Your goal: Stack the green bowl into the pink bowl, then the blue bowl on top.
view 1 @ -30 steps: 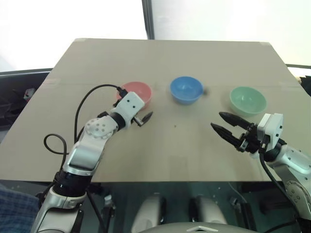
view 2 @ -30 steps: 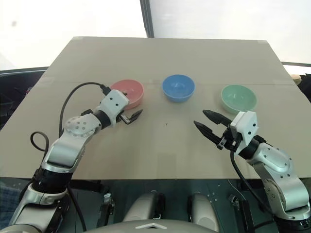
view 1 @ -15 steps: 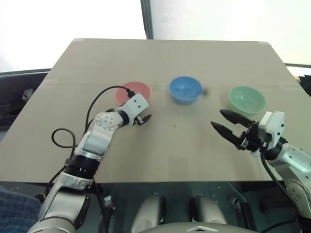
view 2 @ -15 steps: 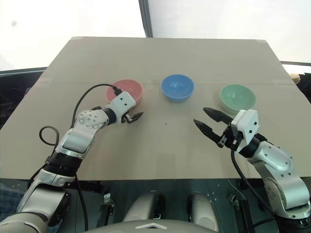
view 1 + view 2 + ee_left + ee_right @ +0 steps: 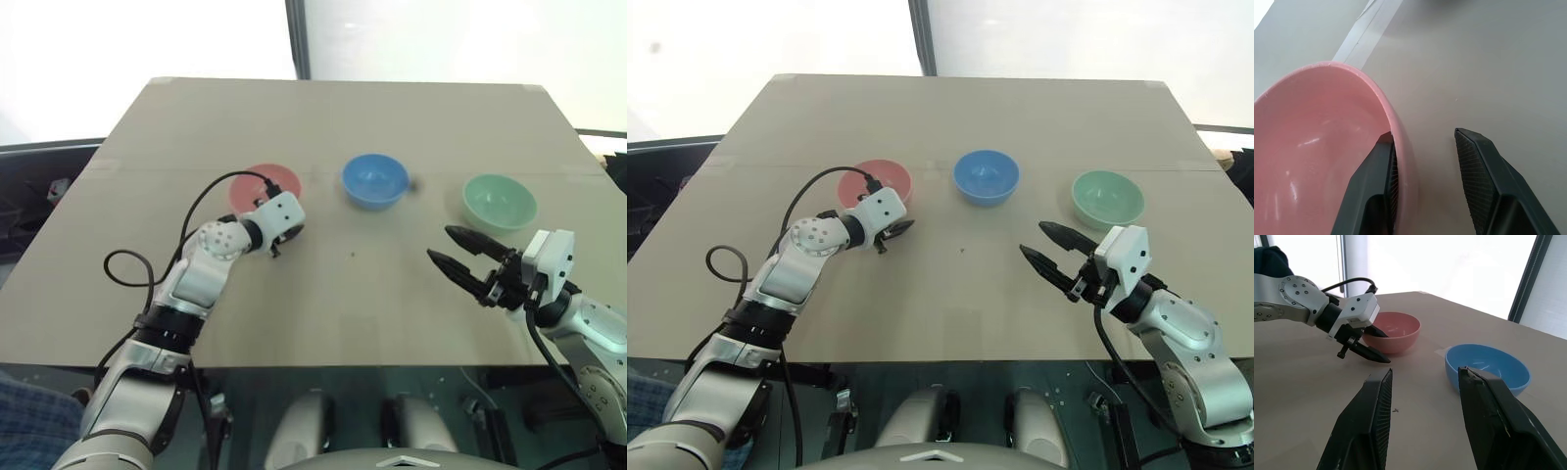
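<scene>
The pink bowl (image 5: 257,182) stands at the left of the table, the blue bowl (image 5: 374,179) in the middle and the green bowl (image 5: 500,201) at the right, all upright and apart. My left gripper (image 5: 281,238) straddles the pink bowl's near right rim (image 5: 1376,93). One finger (image 5: 1382,171) lies against the inner wall, while the other finger (image 5: 1476,166) stands outside with a gap to the wall, so the jaws are open. Nearer than the green bowl, my right gripper (image 5: 443,244) hovers open above the table and holds nothing.
The bowls stand in a row on a tan tabletop (image 5: 333,294), along a taped seam (image 5: 1359,34). A black cable (image 5: 186,220) loops over my left arm. The table's near edge runs just under both arms.
My left gripper has moved down to the pink bowl's rim and its fingers have narrowed around the wall. The right arm and the blue and green bowls have stayed put, but the pink bowl has shifted slightly left.
</scene>
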Tool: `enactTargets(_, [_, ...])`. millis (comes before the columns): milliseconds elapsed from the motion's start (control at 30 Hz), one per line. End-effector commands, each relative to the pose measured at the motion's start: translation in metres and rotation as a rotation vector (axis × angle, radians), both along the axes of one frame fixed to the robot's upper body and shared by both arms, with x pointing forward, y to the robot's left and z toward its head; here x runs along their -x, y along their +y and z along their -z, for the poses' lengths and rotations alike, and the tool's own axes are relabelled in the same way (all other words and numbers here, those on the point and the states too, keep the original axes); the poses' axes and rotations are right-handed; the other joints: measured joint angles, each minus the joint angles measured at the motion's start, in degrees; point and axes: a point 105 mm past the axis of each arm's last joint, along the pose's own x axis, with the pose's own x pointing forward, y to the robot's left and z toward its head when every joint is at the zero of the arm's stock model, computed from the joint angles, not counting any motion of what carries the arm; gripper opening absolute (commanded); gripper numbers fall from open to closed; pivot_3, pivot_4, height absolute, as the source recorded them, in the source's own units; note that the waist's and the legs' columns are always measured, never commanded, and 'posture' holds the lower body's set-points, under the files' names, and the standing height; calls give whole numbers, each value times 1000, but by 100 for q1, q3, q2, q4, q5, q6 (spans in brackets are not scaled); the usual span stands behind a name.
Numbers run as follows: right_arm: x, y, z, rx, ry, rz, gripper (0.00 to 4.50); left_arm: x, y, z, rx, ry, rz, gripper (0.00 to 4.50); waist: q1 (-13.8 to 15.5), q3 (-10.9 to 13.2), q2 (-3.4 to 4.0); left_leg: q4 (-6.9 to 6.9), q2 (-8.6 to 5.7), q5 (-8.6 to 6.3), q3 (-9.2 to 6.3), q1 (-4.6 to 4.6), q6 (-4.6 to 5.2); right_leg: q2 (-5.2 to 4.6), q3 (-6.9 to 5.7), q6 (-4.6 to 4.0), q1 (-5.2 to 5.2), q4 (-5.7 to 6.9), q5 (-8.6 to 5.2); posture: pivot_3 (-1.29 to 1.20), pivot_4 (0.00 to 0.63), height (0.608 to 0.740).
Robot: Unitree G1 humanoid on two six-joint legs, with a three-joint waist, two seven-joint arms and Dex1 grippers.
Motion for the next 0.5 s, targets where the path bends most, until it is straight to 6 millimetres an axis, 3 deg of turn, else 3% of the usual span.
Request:
enactTargets(33, [3, 0, -11, 1, -57, -5, 2210, -1, -13, -22, -1, -80, 73, 1852, 1, 0, 0, 1, 0, 0, 0, 0, 0, 0, 0, 0, 0, 1, 0, 0, 150, 740])
enactTargets(200, [3, -1, -11, 5, -57, 2, 2210, 5, -21, -18, -16, -60, 139, 1852, -3, 0, 0, 3, 0, 0, 1, 0, 0, 1, 0, 0, 0, 3, 0, 0, 150, 740])
enactTargets(300, [4, -2, -10, 7, -54, 7, 2210, 6, -21, -17, -8, -53, 141, 1170, -3, 0, 0, 3, 0, 0, 1, 1, 0, 2, 0, 0, 0, 5, 0, 0, 150, 740])
enactTargets(367, [4, -3, -10, 7, -53, 11, 2210, 7, -21, -16, -8, -47, 145, 245, -3, 0, 0, 4, 0, 0, 1, 1, 0, 2, 0, 0, 0, 6, 0, 0, 150, 740])
enactTargets(500, [3, -4, -9, 10, -54, 20, 2210, 7, -23, -16, -4, -49, 151, 108, 0, 0, -1, 6, 0, -1, 1, 0, 2, 2, 0, 0, 1, 6, 0, 0, 150, 740])
